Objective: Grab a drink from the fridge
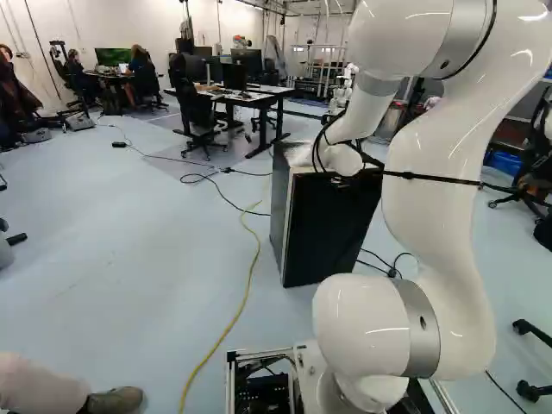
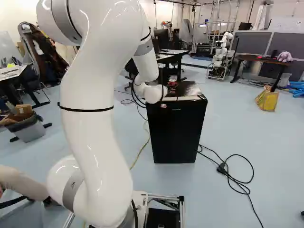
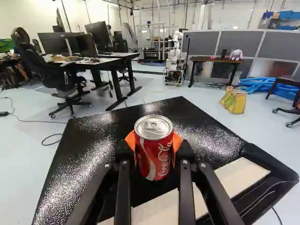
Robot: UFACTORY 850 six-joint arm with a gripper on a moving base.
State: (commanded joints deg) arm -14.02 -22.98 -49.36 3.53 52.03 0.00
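red can (image 3: 153, 152) gripped over the top of the black fridge (image 2: 175, 130)

the gripper (image 2: 171, 83) is closed on the red can, one orange pad (image 3: 177, 142) on each side of it. the can is upright, its silvery lid facing up, over the dark, glossy top of the fridge; i cannot tell whether its base touches that surface. a pale strip (image 3: 241, 176) runs along the fridge top's near edge. the white arm (image 1: 440, 172) rises from its joint and bends over to the fridge, which stands on the pale floor (image 1: 129, 250). a yellow cable (image 1: 250, 276) lies left of the fridge in the left base view, and a black cable (image 2: 251, 176) lies to its right in the right base view. farther off are a desk (image 3: 112, 65) with monitors (image 3: 97, 35), an office chair (image 3: 47, 72), another robot (image 3: 174, 58) and a yellow bag (image 3: 234, 101).
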